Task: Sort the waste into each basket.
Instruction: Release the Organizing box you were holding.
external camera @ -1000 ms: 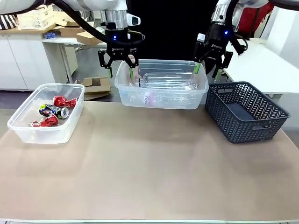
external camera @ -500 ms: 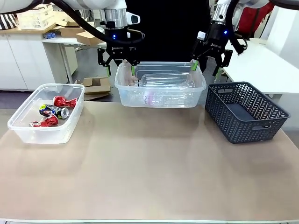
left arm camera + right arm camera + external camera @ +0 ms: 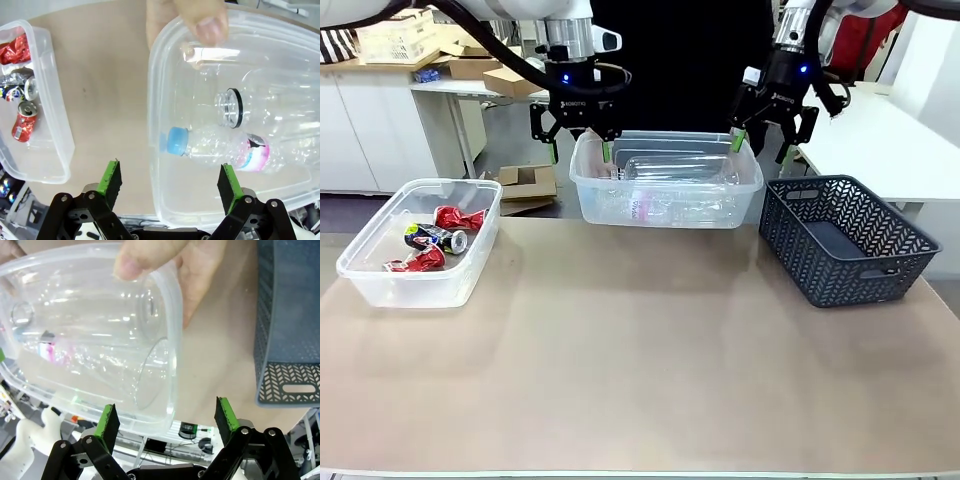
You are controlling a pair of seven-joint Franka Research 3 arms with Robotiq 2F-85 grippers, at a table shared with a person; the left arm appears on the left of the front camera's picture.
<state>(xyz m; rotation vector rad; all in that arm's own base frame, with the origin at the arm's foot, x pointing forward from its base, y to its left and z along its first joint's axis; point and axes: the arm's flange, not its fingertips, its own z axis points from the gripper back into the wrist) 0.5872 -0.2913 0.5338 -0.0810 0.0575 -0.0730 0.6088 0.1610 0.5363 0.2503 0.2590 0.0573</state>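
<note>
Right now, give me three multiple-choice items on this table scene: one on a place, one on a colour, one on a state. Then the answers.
1. Where do the crushed cans lie?
A. In the clear tub at the table's left
B. In the dark lattice basket
C. On the bare tabletop

2. What colour is the cap of the labelled bottle in the far tub?
A. Red
B. Blue
C. Green

3. How does the left gripper stand?
A. Shut on a can
B. Shut on the tub's rim
C. Open, holding nothing

Answers:
1. A: the front view shows the red and dark cans inside the left tub.
2. B: the left wrist view shows a blue cap beside the pink label.
3. C: its green pads stand wide apart over the far tub, whose rim a person's hand holds.
</note>
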